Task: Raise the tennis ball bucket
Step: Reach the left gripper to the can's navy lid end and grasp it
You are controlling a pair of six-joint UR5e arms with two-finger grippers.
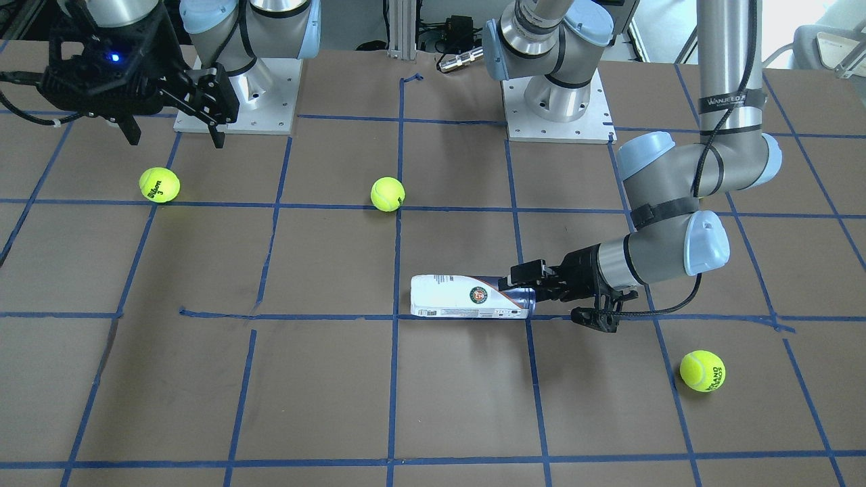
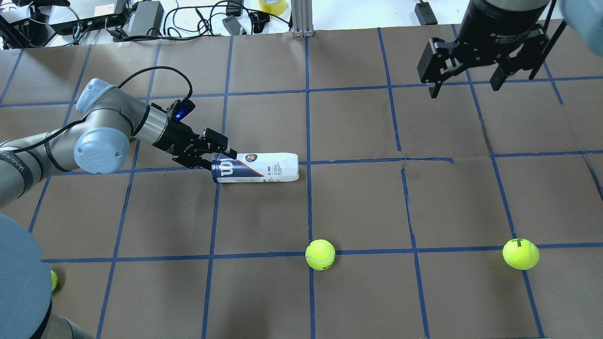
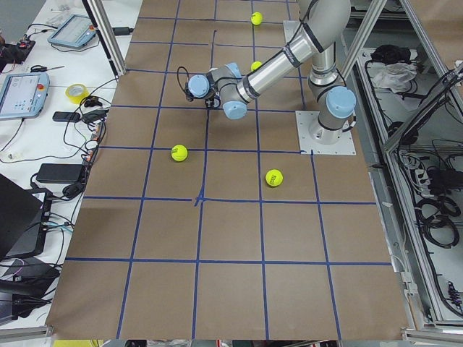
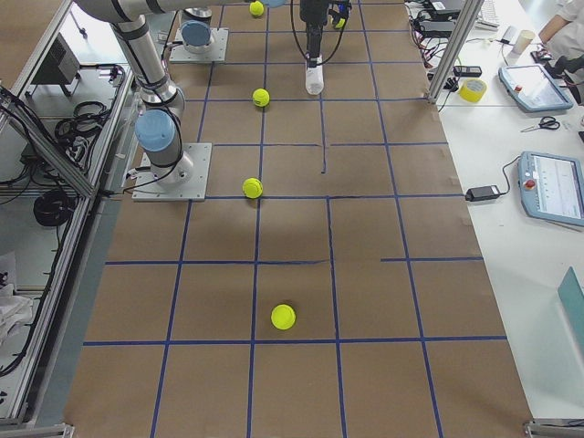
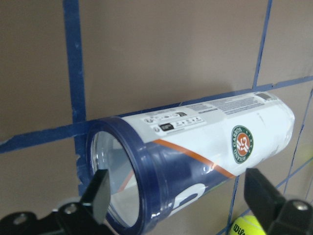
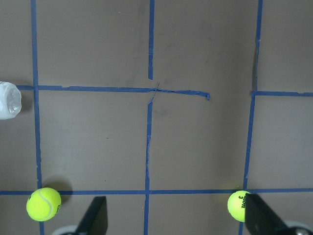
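The tennis ball bucket [image 2: 256, 167] is a clear can with a white and navy label, and it lies on its side near the table's middle. It also shows in the front view [image 1: 467, 296] and the left wrist view [image 5: 205, 147]. My left gripper [image 2: 220, 159] is open, low over the table, with its jaws on either side of the can's navy open end and a gap on one side. My right gripper [image 2: 465, 87] is open and empty, held high over the far right of the table, away from the can.
Loose yellow-green tennis balls lie on the brown, blue-taped table: one in the front middle [image 2: 320, 254], one at the front right [image 2: 520, 254], one at the left edge [image 2: 53, 280]. Cables and electronics [image 2: 141, 16] lie beyond the far edge.
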